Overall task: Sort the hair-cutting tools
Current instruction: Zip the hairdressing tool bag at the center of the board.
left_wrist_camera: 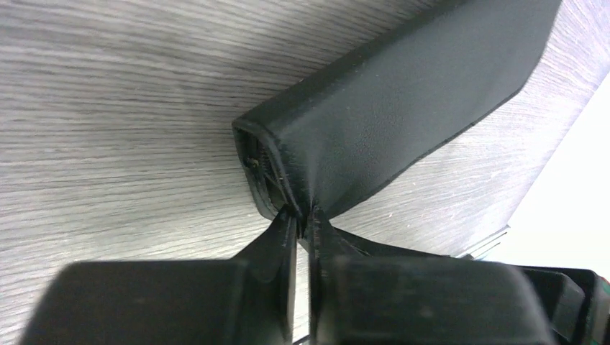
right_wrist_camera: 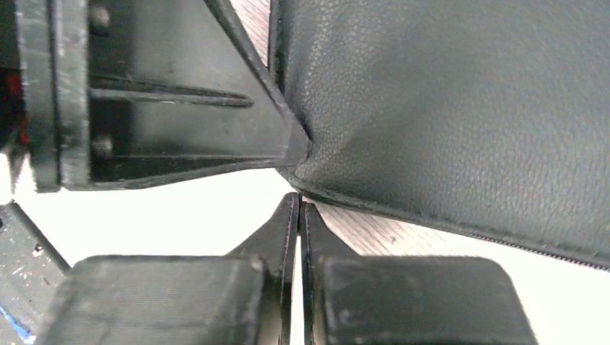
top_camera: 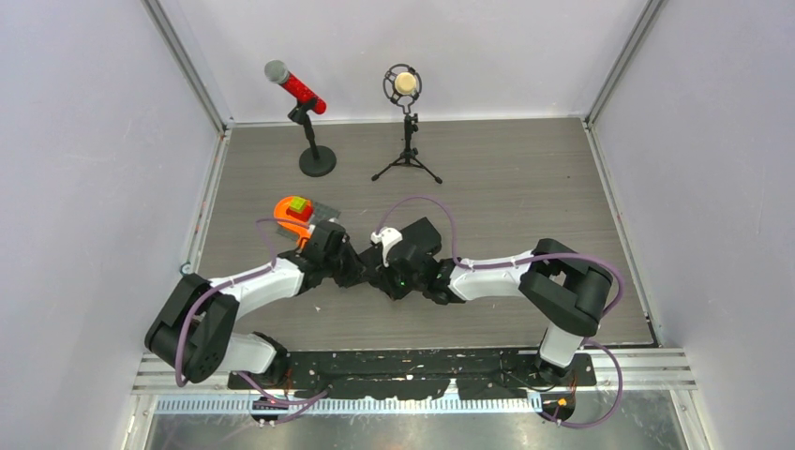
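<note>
**Grippers**
- The left gripper [left_wrist_camera: 302, 219] has its jaws clamped on 1 corner of the black case [left_wrist_camera: 403, 100], at the end of the zip seam. Only the thin case edge sits between the fingertips [left_wrist_camera: 284, 241].
- The right gripper [right_wrist_camera: 298, 205] has its jaws together with nothing visible between them. Its tips lie just beside the lower edge of the case [right_wrist_camera: 467, 108], and contact cannot be confirmed.
- In the right wrist view, a finger [right_wrist_camera: 180, 108] of the left gripper touches that same case edge.
- Both grippers meet near the middle of the table [top_camera: 525, 187].

**Task items**
- No hair-cutting tools can be made out in any view.
- From above, the arms cover part of the case.

**Edges and open room**
- From the pinched corner, the case runs away across the wood grain.
- A washed-out bright area borders its far end. What that area is cannot be told.
- The rear half of the table is open as far as the 2 microphones. The red microphone [top_camera: 298, 89] stands on a round base and the cream microphone [top_camera: 405, 84] on a tripod, both near the back wall.
- An orange item [top_camera: 292, 211] lies just behind the left wrist.
- The right side of the table lies open out to the right rail [top_camera: 614, 178].
</note>
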Available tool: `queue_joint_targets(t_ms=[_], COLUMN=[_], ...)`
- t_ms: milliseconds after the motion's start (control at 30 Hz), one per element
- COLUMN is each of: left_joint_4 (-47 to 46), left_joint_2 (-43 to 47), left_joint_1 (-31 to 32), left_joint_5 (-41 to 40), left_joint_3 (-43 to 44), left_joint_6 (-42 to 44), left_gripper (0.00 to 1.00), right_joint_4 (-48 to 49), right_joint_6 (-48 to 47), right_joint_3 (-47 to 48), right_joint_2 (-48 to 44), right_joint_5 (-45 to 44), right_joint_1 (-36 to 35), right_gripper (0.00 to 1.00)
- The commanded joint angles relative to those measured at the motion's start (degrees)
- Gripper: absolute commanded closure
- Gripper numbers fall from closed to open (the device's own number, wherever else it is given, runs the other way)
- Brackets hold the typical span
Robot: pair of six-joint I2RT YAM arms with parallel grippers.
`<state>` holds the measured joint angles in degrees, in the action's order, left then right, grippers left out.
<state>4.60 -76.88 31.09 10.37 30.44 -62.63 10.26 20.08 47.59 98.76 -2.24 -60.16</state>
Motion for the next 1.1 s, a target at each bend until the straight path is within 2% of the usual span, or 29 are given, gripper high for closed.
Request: queue_joint_targets(t_ms=[0,133,467,600,667,733,767,833,933,1000,1067], left_joint_4=[5.1,7.1,9.6,12.3,13.7,14.4,14.8,16.0,16.9,16.0,15.1], left_joint_2=[-0.7,-0.6,-4.5,-6.6,-8.5,-10.7,-12.5,-15.1,-15.7,-13.2,-9.3], left_joint_1=[-0.5,-2.0,-3.7,-4.7,-5.4,-6.1,-6.4,-7.1,-7.6,-7.6,-7.6], left_joint_5=[-6.0,-7.0,-4.5,-4.7,-5.1,-5.3,-5.6,-5.8,-7.2,-7.9,-8.5], left_joint_3=[1.4,1.4,3.0,6.7,10.1,13.5,15.7,20.4,24.9,24.5,21.4], left_joint_6=[3.9,6.6,12.0,15.6,17.0,17.8,18.3,19.1,18.7,17.3,15.6], left_gripper=[1.0,1.0,1.0,1.0,0.93,0.81,0.72,0.46,0.19,0.09,0.05], right_joint_4=[-1.0,-3.1,-7.2,-8.4,-8.6,-8.5,-8.6,-8.3,-6.2,-4.9,-4.1], right_joint_6=[-0.7,-2.4,-3.3,-4.8,-5.0,-5.1,-5.1,-4.3,-0.8,2.8,5.3], right_joint_3=[0.8,-2.8,-12.5,-12.5,-12.2,-12.0,-11.8,-11.2,-10.4,-9.2,-7.0], right_joint_2=[-2.5,-5.9,-14.7,-15.7,-15.6,-15.3,-15.0,-14.4,-13.5,-11.9,-9.7], right_joint_5=[-4.9,-9.6,-12.3,-10.2,-7.5,-4.5,-3.1,-0.6,3.9,4.5,4.3], right_joint_1=[-0.2,2.2,20.2,21.6,21.3,20.4,19.8,17.8,14.2,11.4,8.3], right_gripper=[0.95,0.95,0.95,0.95,0.95,0.95,0.95,0.95,0.95,0.95,0.95])
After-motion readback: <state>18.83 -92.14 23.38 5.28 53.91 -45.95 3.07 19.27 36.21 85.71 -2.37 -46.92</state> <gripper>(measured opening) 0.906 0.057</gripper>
